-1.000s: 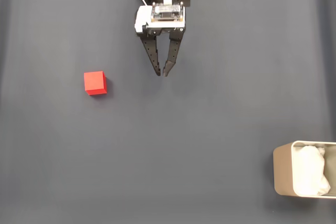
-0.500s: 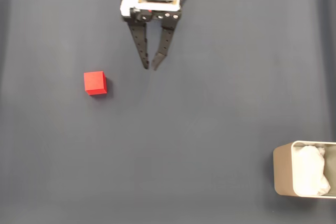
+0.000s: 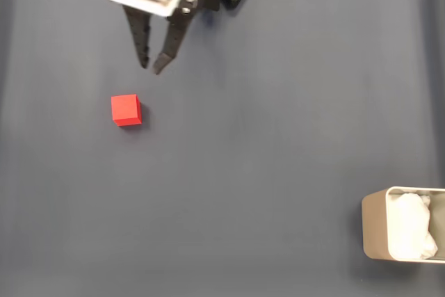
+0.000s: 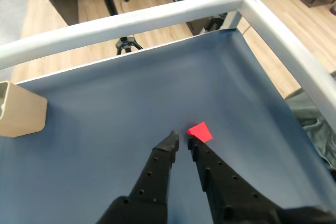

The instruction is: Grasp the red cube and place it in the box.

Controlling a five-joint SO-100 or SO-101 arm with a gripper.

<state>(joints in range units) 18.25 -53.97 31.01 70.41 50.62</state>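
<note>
Red against the dark blue-grey desk (image 3: 264, 144), the red cube (image 3: 126, 110) sits alone at the left of the fixed view, untouched and flat on the surface. Just right of it and farther up the picture hangs the gripper (image 3: 151, 68), its two black fingers a narrow gap apart with nothing between them; the wrist view shows the same slim gap, the cube lying just beyond the fingertips and a little to the right. Far to the right, at the lower edge, stands the box (image 3: 370, 231), cream-walled with white padding inside, well apart from the cube. Judging by this, the task is barely begun: approach, grasp, carry and release all remain.
</note>
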